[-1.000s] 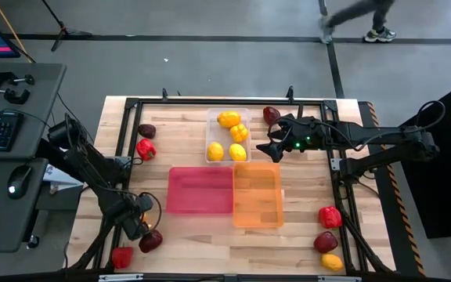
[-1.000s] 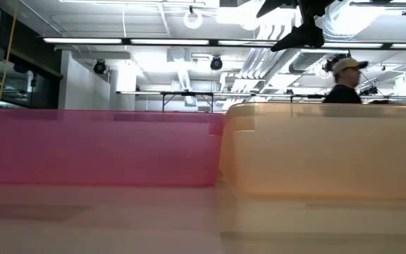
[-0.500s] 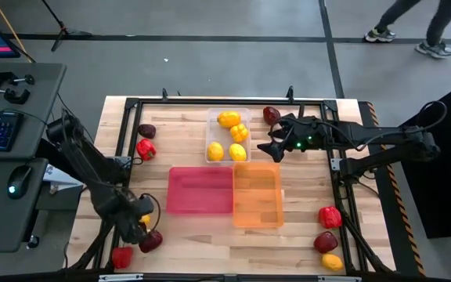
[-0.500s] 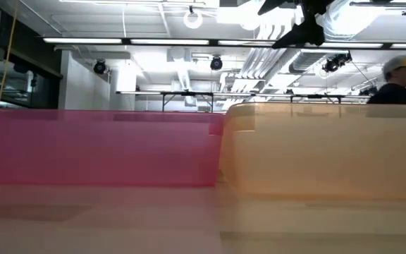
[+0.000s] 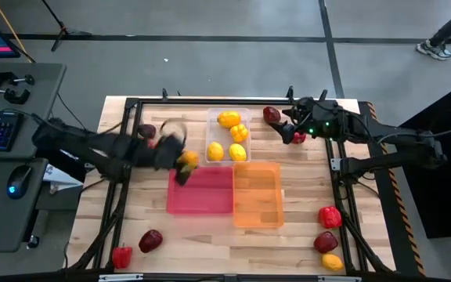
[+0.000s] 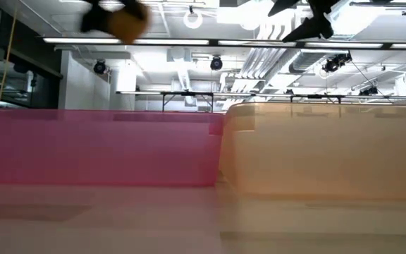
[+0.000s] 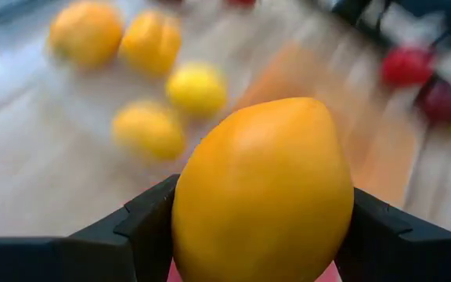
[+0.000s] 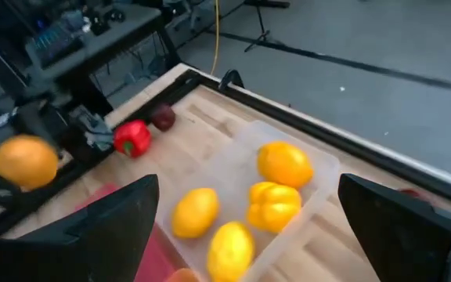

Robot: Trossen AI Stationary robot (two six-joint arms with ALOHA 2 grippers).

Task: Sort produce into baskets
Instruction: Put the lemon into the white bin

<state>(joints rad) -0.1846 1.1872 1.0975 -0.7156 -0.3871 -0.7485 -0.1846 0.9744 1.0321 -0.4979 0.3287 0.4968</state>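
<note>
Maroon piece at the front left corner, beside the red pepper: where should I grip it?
Probably come from straight above and close across the maroon piece at its round middle. It lies free, but the red pepper sits close by, so keep off that side.

Even, bright overhead light fills the scene, coming from long ceiling strips in the low view, and shadows on the wooden table [image 5: 304, 196] are faint and soft. The left arm [image 5: 92, 153] smears into a dark streak in the high view, and behind the sharp yellow-orange fruit [image 7: 263, 192] in the left wrist view everything is streaked and out of focus, probably from motion. In the low view the pink bin [image 6: 97, 148] and orange bin [image 6: 323, 152] sit so close that their walls look hazy and soft.
</note>
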